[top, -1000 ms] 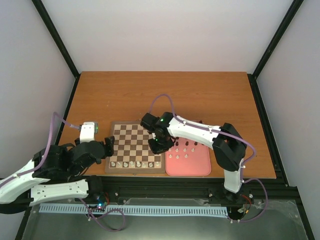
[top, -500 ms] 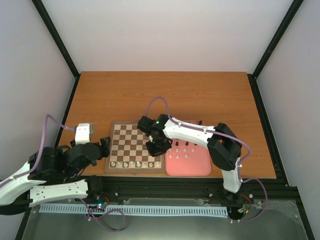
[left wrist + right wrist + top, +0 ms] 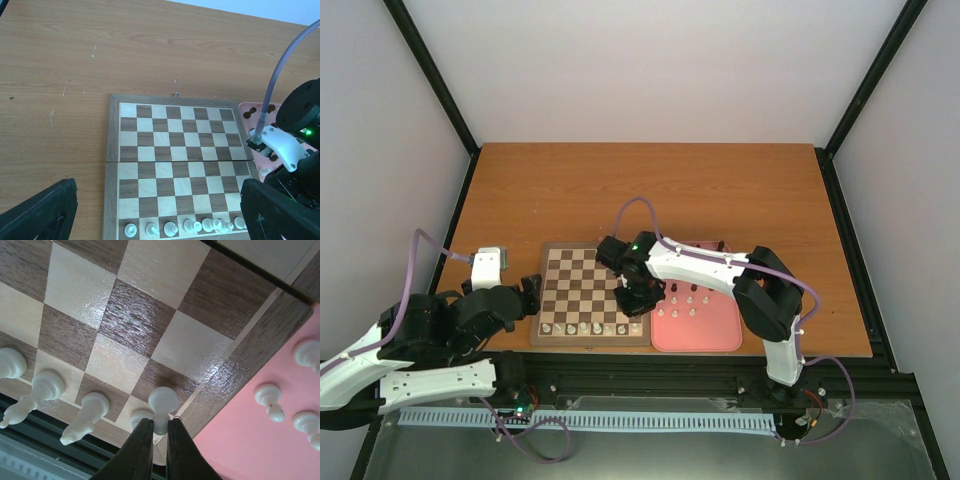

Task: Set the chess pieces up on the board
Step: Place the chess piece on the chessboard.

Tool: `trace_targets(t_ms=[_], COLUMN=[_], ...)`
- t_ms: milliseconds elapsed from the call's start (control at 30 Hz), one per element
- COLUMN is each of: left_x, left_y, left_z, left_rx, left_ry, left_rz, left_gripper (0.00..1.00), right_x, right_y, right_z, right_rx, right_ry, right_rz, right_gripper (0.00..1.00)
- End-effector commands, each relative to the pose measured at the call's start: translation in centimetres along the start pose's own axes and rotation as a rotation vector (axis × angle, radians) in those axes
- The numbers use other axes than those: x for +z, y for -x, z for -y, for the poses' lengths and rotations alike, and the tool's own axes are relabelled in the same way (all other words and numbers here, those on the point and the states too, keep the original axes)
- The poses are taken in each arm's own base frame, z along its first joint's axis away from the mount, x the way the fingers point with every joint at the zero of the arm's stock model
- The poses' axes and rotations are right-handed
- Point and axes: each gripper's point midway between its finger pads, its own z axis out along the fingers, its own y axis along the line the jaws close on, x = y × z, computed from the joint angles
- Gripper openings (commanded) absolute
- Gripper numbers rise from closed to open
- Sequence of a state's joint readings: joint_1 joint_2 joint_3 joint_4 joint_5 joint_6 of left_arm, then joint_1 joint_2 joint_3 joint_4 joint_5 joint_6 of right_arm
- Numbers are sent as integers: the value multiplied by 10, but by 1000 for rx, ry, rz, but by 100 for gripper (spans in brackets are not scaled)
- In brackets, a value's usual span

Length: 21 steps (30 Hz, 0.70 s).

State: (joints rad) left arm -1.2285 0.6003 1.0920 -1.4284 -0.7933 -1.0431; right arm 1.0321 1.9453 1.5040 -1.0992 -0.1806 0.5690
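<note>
The wooden board (image 3: pixel 582 276) lies in front of the arms, with a row of white chess pieces (image 3: pixel 590 327) along its near edge. My right gripper (image 3: pixel 635 298) hovers over the board's near right corner, shut on a white pawn (image 3: pixel 160 405) by its stem, just above a dark square. Other white pieces (image 3: pixel 82 417) stand in the row beside it. My left gripper (image 3: pixel 525 295) stays off the board's left edge, open and holding nothing; its wrist view looks across the board (image 3: pixel 112 145) and the white row (image 3: pixel 190 226).
A pink tray (image 3: pixel 705 332) lies right of the board and carries dark pieces (image 3: pixel 695 288) and white pawns (image 3: pixel 680 312). In the right wrist view the tray (image 3: pixel 235 440) and its pawns (image 3: pixel 267 399) sit close to my fingers. The table's near edge runs just in front of the white row.
My right gripper has carried the white pawn only a little way, still over the board's near right corner. The left arm has drawn back slightly to the left.
</note>
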Motion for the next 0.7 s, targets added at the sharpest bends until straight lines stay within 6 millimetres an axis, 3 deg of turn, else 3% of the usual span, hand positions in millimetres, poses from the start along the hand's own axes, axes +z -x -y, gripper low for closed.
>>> trace_targets(t_ms=[0, 467, 667], left_x=[0, 0, 1], left_y=[4, 3, 2], left_z=[-1, -1, -1], left_rx=[-2, -2, -4], left_ry=[11, 10, 9], left_rz=[18, 16, 15], left_gripper=[100, 100, 100], right_x=[2, 9, 6], right_y=[-6, -7, -5], right_z=[-3, -2, -3], right_rx=[-5, -10, -12], right_ry=[1, -7, -4], right_rz=[-15, -31, -21], right_gripper=[7, 11, 17])
